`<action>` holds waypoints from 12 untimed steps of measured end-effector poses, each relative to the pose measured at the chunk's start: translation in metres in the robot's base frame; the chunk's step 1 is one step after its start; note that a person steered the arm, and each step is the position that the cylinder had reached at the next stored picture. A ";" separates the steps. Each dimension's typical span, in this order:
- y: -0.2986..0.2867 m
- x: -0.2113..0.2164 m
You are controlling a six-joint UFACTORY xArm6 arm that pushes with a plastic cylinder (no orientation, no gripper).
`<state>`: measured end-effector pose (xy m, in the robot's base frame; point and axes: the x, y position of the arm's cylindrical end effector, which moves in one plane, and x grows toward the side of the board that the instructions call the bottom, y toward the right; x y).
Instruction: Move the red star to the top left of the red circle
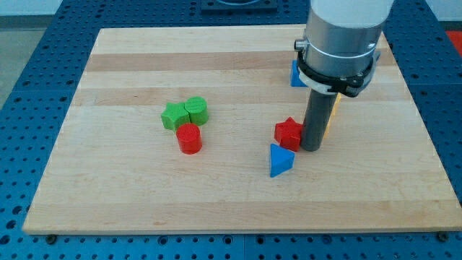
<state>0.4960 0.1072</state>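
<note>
My tip (pixel 311 148) upright, touching the red star's (pixel 288 133) right side.

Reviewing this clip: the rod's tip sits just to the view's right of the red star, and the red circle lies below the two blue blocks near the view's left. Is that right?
Not quite. In the camera view the two blocks above the red circle are green, a green star and another green block, not blue. The rest holds: my tip sits just to the view's right of the red star.
</note>
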 end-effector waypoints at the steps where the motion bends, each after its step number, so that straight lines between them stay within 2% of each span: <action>1: 0.018 0.000; 4: 0.031 -0.014; 5: 0.014 -0.014; 10: -0.179 -0.014; 12: -0.173 -0.014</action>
<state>0.4816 -0.0654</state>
